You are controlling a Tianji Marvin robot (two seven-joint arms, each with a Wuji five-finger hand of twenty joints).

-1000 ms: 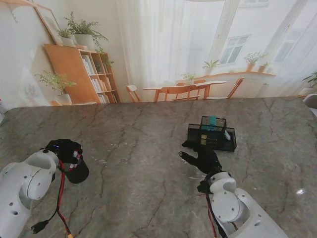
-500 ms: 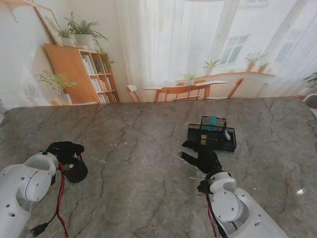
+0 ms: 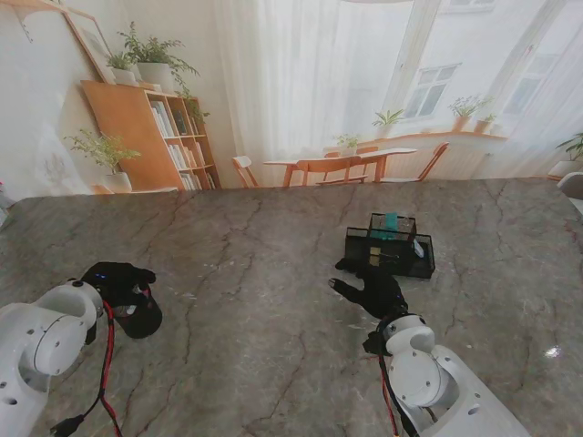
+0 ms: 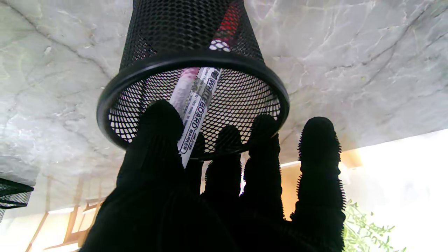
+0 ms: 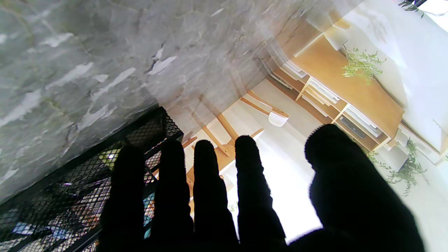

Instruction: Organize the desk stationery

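Marker (image 4: pixel 196 105) in mesh cup (image 4: pixel 140 75), left hand (image 4: pixel 210 196) fingers hiding whether gripped, right hand (image 3: pixel 375 293) fingers spread, empty.

We're in a bright home setting, more living-dining room than office. Across the back, sheer white curtains (image 3: pixel 301 82) hang over tall windows (image 3: pixel 437 86), with potted plants (image 3: pixel 390 118) lined up along the sill. In front of them sits a wooden dining table (image 3: pixel 339 162) with matching wooden chairs (image 3: pixel 244 170). Over on the left stands an orange wooden bookshelf (image 3: pixel 155 137) packed with books, leafy plants (image 3: pixel 150 55) on top and a framed picture (image 3: pixel 91 41) leaning on the wall. Up close, a grey marble-patterned desk (image 3: pixel 255 273) carries a black mesh desk organizer (image 3: pixel 390 251) and a black mesh pen cup (image 4: pixel 192 75), so it reads as a home work corner.
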